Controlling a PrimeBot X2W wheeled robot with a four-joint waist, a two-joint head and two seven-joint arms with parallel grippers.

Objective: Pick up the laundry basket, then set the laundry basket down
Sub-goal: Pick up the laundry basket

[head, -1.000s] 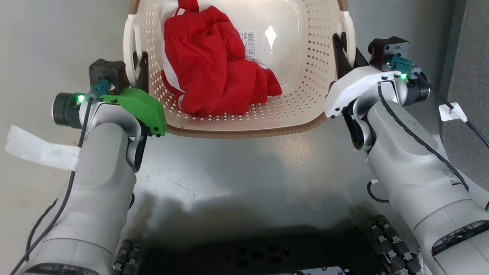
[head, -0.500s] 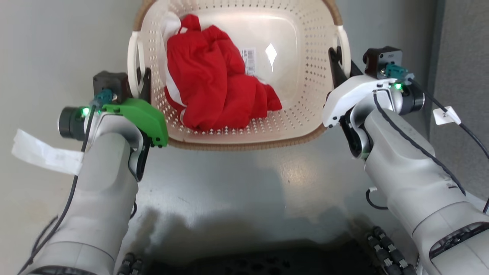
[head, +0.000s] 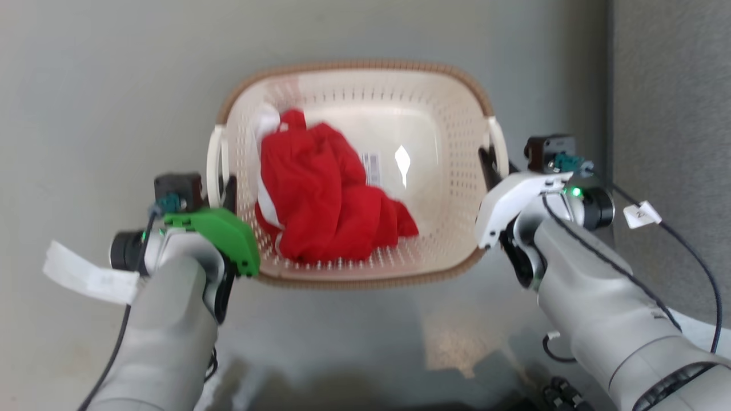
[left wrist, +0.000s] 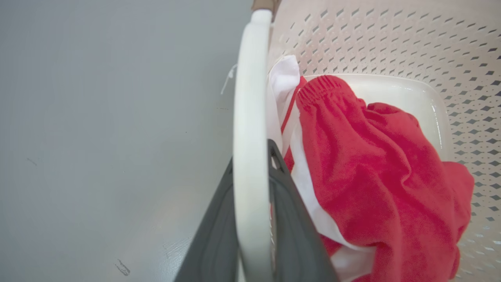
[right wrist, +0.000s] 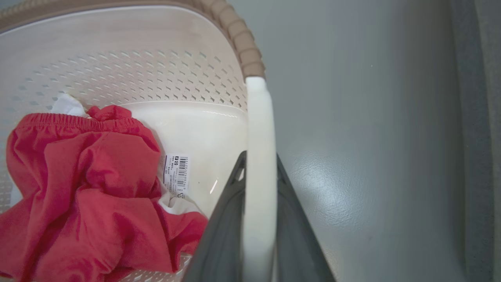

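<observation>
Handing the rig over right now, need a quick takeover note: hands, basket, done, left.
Left hand: shut on the left handle of the laundry basket, one finger either side.
Right hand: shut on the right handle the same way.
Basket: upright between both arms over the grey floor, red garment inside.
Done: both handles gripped. The basket is off the floor.
Left: set it down, open both hands.

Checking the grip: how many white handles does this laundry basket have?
2. The left handle is clamped in the left gripper; the right handle is clamped in the right gripper. None seem hidden.
</observation>
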